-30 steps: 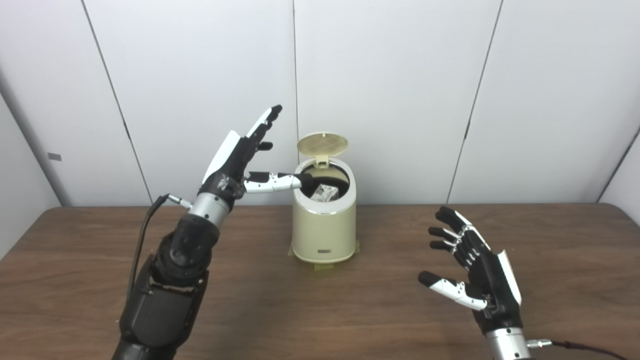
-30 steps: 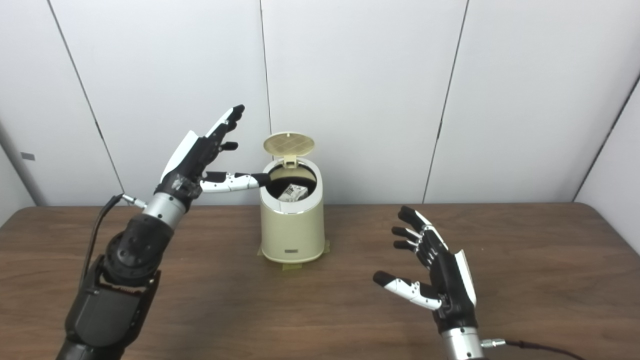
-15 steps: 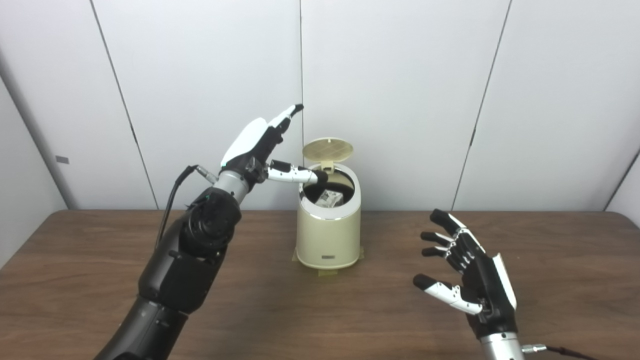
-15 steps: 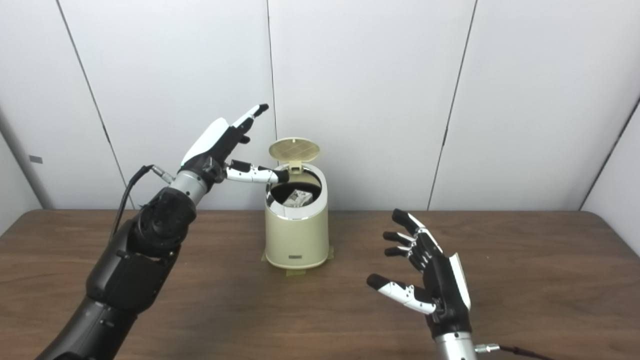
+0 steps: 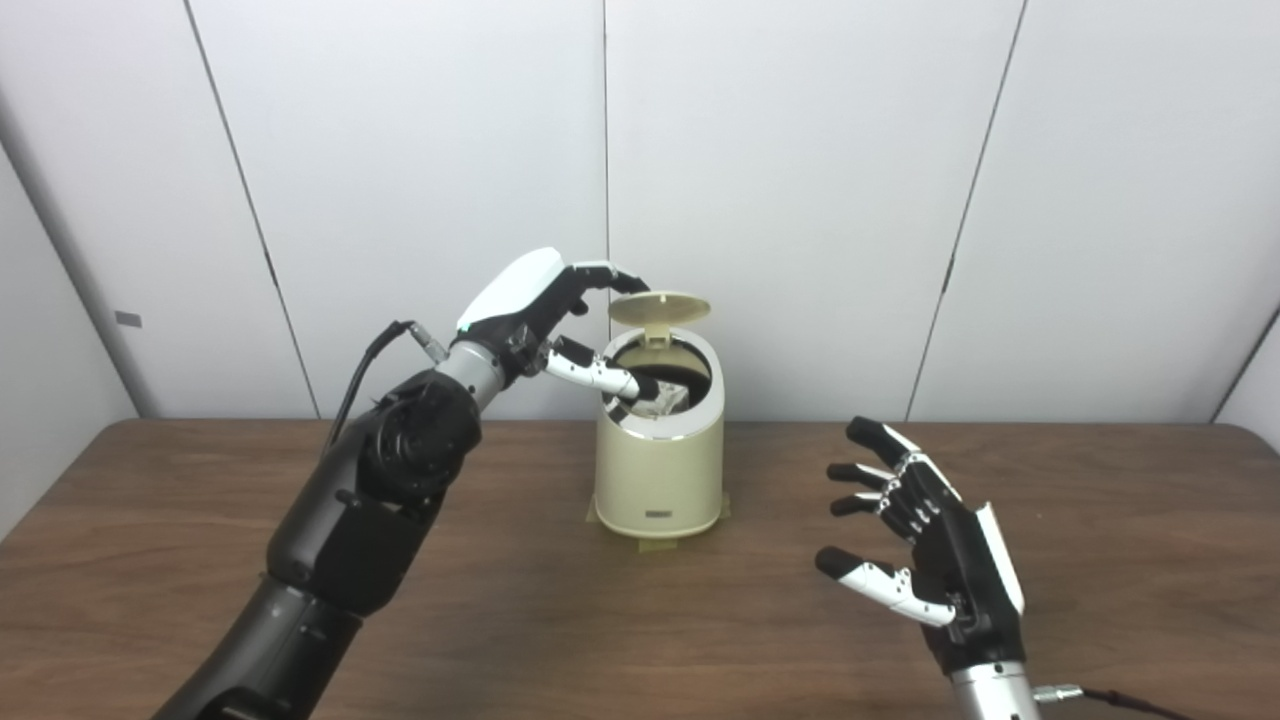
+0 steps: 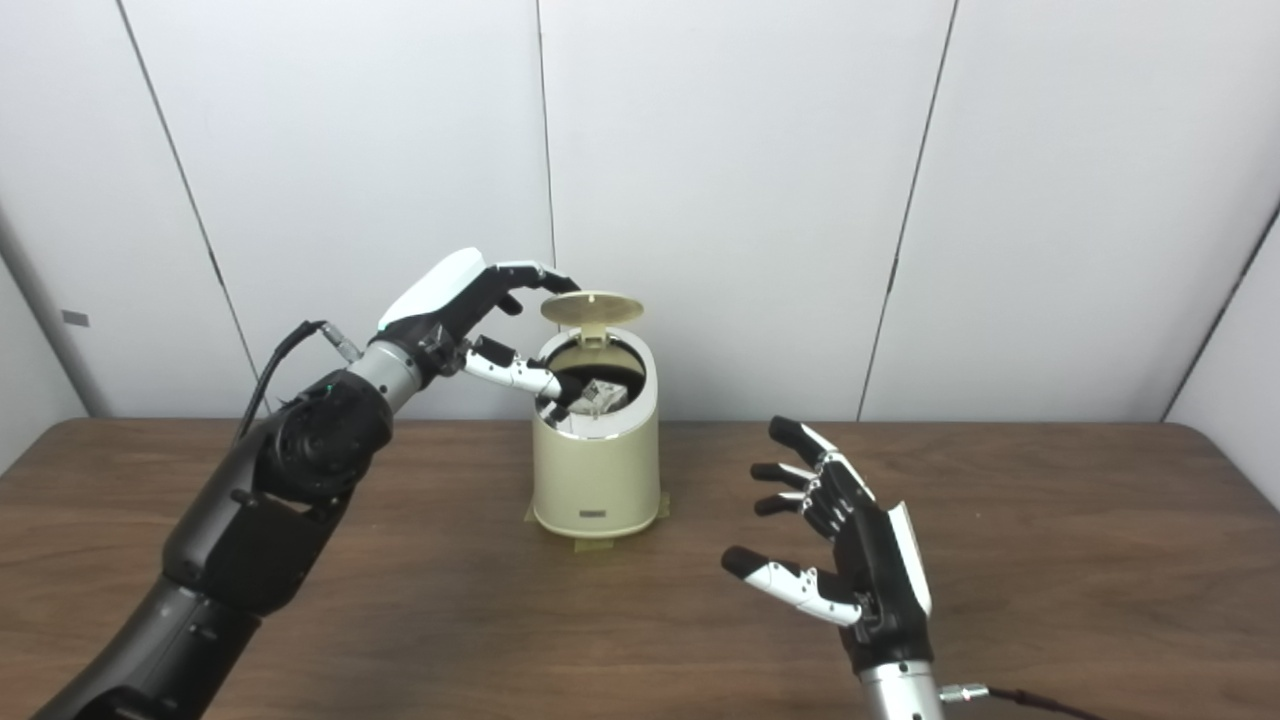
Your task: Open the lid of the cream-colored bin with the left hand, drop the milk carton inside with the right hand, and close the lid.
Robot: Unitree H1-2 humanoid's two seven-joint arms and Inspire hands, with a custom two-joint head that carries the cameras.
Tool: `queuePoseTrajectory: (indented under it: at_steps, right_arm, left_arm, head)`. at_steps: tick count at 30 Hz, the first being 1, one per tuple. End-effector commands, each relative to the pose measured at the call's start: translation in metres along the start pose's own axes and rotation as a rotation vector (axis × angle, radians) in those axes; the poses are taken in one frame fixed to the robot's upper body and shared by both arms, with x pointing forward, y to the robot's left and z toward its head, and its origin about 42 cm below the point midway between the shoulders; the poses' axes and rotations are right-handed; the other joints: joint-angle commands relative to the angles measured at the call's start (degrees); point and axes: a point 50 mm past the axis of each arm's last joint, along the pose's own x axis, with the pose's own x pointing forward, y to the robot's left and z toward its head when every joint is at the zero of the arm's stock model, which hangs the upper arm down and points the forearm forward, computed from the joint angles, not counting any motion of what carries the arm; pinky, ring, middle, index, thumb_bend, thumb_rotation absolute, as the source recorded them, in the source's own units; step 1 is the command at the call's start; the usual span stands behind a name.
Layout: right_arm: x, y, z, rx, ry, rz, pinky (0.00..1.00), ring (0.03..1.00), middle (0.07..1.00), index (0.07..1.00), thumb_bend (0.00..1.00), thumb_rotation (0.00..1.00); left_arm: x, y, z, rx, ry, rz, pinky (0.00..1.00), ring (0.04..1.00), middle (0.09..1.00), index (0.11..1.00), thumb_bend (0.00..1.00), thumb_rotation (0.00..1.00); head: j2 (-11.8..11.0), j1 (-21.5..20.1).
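Note:
The cream-colored bin (image 5: 660, 470) stands at the middle back of the table. Its round lid (image 5: 660, 306) is hinged at the back and still mostly open, just starting to tilt down. The milk carton (image 5: 668, 398) lies inside the bin, partly hidden by the rim. My left hand (image 5: 545, 310) is at the bin's upper left, fingers together and curled; its fingertips rest on the lid's left edge and its thumb points down at the rim. My right hand (image 5: 925, 560) is open and empty, hovering above the table to the right of the bin.
The wooden table (image 5: 640, 620) runs across the whole view. Yellow tape (image 5: 655, 545) shows under the bin's base. White wall panels stand right behind the bin. Cables hang from both wrists.
My left hand has swung right and curled down onto the lid, and the lid has tipped only slightly and is still mostly open. The right hand drifted slightly left. The camera shifted a little.

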Motion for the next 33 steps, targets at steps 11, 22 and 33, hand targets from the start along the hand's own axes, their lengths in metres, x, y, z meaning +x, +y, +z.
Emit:
queuePoseTrajectory:
  at_steps: [11,22,33]
  right_arm:
    - [0.014,0.009,0.021,0.016,-0.069,0.010,0.56,0.696,0.832,0.797,0.81,0.38]
    - [0.015,0.012,0.026,0.011,-0.059,0.019,0.53,0.680,0.822,0.801,0.80,0.41]
    - [0.015,0.012,0.026,-0.007,-0.071,0.004,0.48,0.647,0.805,0.805,0.75,0.40]
  left_arm:
    - [0.000,0.020,0.018,0.021,-0.091,0.028,0.82,0.914,0.857,0.782,0.92,0.29]
    - [-0.011,0.015,0.026,0.022,-0.130,-0.006,0.88,0.934,0.854,0.800,0.90,0.30]
    - [-0.028,-0.001,0.022,-0.056,-0.107,-0.041,0.87,0.951,0.866,0.807,0.90,0.33]
  head:
    - [0.77,-0.46]
    - [1.44,-0.74]
    - [2.02,-0.87]
